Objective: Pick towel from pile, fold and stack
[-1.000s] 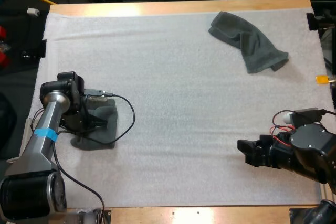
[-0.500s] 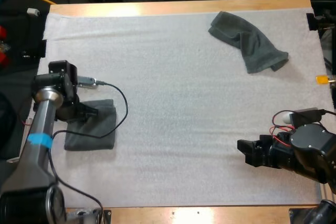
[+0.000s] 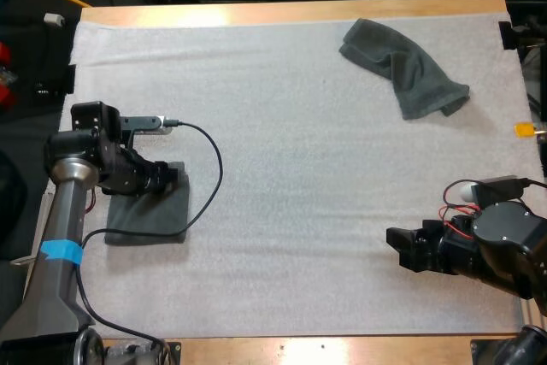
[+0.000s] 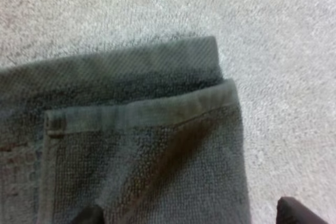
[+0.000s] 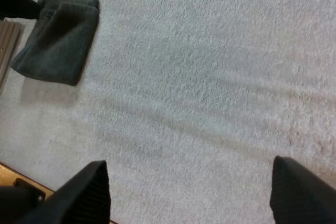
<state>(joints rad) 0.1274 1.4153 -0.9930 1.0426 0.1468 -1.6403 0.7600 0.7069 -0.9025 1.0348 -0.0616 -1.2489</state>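
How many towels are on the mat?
2. One folded towel lies at the mat's left side; one crumpled towel lies near its far right corner. Folded layers could hide another.

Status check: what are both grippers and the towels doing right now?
Left gripper open, over the folded towel. Right gripper open, over bare mat. Crumpled towel far side, untouched.

Bright, even light from overhead falls on the white mat [image 3: 325,211], which looks pale and flat. A glare patch shines on the desk [image 3: 197,16] at its far wooden edge. Shadows are soft and short: faint under the crumpled towel [image 3: 406,70], darker beside the folded towel [image 5: 58,40]. Beyond the desk the room is dark.
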